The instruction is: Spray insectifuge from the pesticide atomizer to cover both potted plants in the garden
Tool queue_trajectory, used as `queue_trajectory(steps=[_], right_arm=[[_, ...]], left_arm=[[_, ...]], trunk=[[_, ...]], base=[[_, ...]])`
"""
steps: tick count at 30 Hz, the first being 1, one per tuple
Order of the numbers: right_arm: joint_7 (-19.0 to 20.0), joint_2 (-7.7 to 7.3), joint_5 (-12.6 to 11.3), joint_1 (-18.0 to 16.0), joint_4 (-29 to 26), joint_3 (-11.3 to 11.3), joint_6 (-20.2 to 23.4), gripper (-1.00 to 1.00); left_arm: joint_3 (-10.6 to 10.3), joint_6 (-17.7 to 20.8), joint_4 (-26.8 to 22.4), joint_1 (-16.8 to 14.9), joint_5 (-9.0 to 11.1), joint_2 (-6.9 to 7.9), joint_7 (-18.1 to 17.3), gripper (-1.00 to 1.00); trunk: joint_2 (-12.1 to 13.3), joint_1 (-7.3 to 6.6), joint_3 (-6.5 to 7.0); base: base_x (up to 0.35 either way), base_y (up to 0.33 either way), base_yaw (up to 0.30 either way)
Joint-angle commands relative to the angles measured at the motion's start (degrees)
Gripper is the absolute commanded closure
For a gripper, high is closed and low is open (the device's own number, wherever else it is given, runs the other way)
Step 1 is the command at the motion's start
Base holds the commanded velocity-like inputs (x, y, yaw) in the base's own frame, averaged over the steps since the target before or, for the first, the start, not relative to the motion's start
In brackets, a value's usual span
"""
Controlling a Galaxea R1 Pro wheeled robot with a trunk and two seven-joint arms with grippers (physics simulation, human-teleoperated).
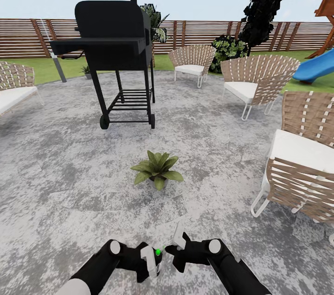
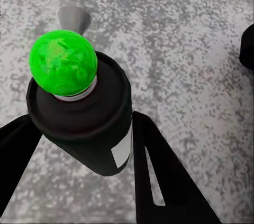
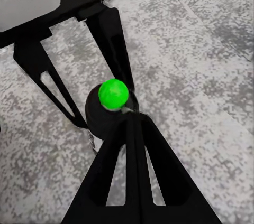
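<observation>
Both jaws sit low at the front of the robot, over the grey paved patio [image 1: 60, 179]. Left gripper [image 2: 79, 150] has its 2 black fingers closed against the sides of the pesticide atomizer [image 2: 84, 123], a dark bottle with a white stripe and a bright green ball on top. Its pale grey nozzle [image 2: 73, 19] points away from the wrist, toward the paving beyond. In the head view the bottle [image 1: 155, 260] stands roughly upright between the 2 arms.

Right gripper [image 3: 127, 123] has its fingers drawn together to a narrow point, with their tips right beside the green ball [image 3: 113, 93]; whether they touch it cannot be told. It grips nothing that can be seen.

1 potted plant [image 1: 157, 170], a low rosette of broad green leaves in a small grey pot, stands straight ahead of the bottle, near but clearly apart from it. The left arm, holding the bottle, is the one placed to spray it. The nozzle seems to face across toward the right gripper, so the next move likely needs the bottle turned and brought closer over the leaves.

Beyond the plant stand a black grill [image 1: 116, 54], woven chairs [image 1: 257, 81] and a slatted wooden fence [image 1: 204, 33].
</observation>
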Motion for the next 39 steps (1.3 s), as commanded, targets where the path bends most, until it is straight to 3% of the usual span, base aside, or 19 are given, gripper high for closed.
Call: queue_trajectory(steps=[1, 6, 13, 15, 16, 18, 21, 24, 25, 27, 28, 30, 32, 33, 35, 36, 39], right_arm=[[0.2, 0.01, 0.3, 0.0, -0.1, 0.0, 0.2, 1.00], [0.2, -0.01, 0.3, 0.0, -0.1, 0.0, 0.2, 1.00], [0.2, -0.32, 0.2, 0.0, 0.6, 0.0, 0.2, 1.00], [0.1, -0.47, 0.2, 0.0, 3.2, -0.3, 0.1, 1.00], [0.0, -0.48, 0.2, 0.0, 4.1, -0.3, 0.1, -1.00], [-0.1, -0.56, 0.1, 0.0, 5.8, -0.5, 0.0, -1.00], [-0.3, -1.01, 0.1, 0.0, 7.4, -0.5, -0.2, -1.00], [-0.5, -2.29, -0.2, 0.0, 8.3, -0.7, -0.3, -1.00], [-0.6, -2.52, -0.2, 0.0, 8.4, -0.8, -0.3, -1.00], [-2.3, -3.69, -0.3, 0.1, 9.5, -3.0, -0.6, -1.00], [-4.4, -4.07, -0.3, 0.2, 10.9, -5.3, -1.3, -1.00], [-9.0, -4.34, -0.4, 0.3, 14.3, -10.1, -4.6, -1.00], [-12.1, -4.37, -0.4, 0.3, 17.0, -13.3, -7.6, -1.00], [-16.9, -4.36, -0.4, 0.3, 20.7, -16.9, -11.4, -1.00], [-21.1, -4.33, -0.4, 0.3, 23.4, -18.4, -13.9, -1.00], [-25.5, -4.31, -0.4, 0.3, 26.0, -19.2, -16.3, -1.00], [-32.3, -4.24, -0.5, 0.4, 29.8, -19.8, -21.1, -1.00]], left_arm=[[0.1, -0.5, 0.0, 0.0, -0.6, 0.64, 0.0, 1.00], [0.1, -0.1, 0.0, 0.2, -0.6, 6.07, 0.0, 1.00], [0.7, 0.3, 0.1, 0.5, -0.1, 10.67, 0.3, 1.00], [0.8, 0.3, 0.1, 0.7, 0.1, 12.03, 0.4, 1.00], [0.9, 0.3, 0.2, 0.7, 0.2, 12.51, 0.5, 1.00], [1.6, 0.3, 0.9, 0.8, 0.6, 13.21, 0.6, 1.00], [6.1, 0.3, 2.7, 0.8, 1.9, 13.46, 1.8, 1.00], [13.4, 0.4, 3.8, 0.8, 2.7, 13.50, 4.0, 1.00], [14.3, 0.5, 3.9, 0.8, 2.7, 13.49, 4.3, 1.00], [18.8, 1.2, 4.1, 0.8, 2.8, 13.38, 5.4, 1.00], [20.7, 2.4, 4.1, 0.8, 2.8, 13.30, 5.7, 1.00], [22.5, 5.7, 4.1, 0.8, 2.8, 13.11, 5.9, 1.00], [23.1, 7.9, 4.1, 0.8, 2.8, 13.02, 6.0, 1.00], [23.4, 10.9, 3.8, 0.8, 2.9, 12.88, 6.4, 1.00], [23.5, 13.0, 3.6, 0.8, 3.0, 12.75, 6.9, 1.00], [23.6, 14.8, 3.4, 0.8, 3.1, 12.52, 7.7, 1.00], [23.7, 17.1, 3.3, 0.6, 3.1, 11.81, 9.3, 1.00]], trunk=[[0.0, -0.01, -0.05], [0.0, -0.01, -0.05], [0.0, -0.01, -0.05], [0.0, -0.01, -0.05], [0.0, -0.01, -0.05], [0.0, -0.01, -0.05], [0.0, -0.01, -0.05], [0.0, -0.01, -0.05], [0.0, -0.01, -0.05], [0.0, -0.01, -0.05], [0.0, -0.01, -0.05], [0.0, -0.01, -0.05], [0.0, -0.01, -0.05], [0.0, -0.01, -0.05], [0.0, -0.01, -0.05], [0.0, -0.01, -0.05], [0.0, -0.01, -0.05]], base=[[0.000, 0.000, 0.000], [0.000, 0.000, 0.000], [0.000, 0.000, 0.000], [0.000, 0.000, 0.000], [0.000, 0.000, 0.000], [0.000, 0.000, 0.000], [0.000, 0.000, 0.000], [0.000, 0.000, 0.000], [0.000, 0.000, 0.000], [0.000, 0.000, 0.000], [0.000, 0.000, 0.000], [0.000, 0.000, 0.000], [0.000, 0.000, 0.000], [0.000, 0.000, 0.000], [0.000, 0.000, 0.000], [0.000, 0.000, 0.000], [0.000, 0.000, 0.000]])
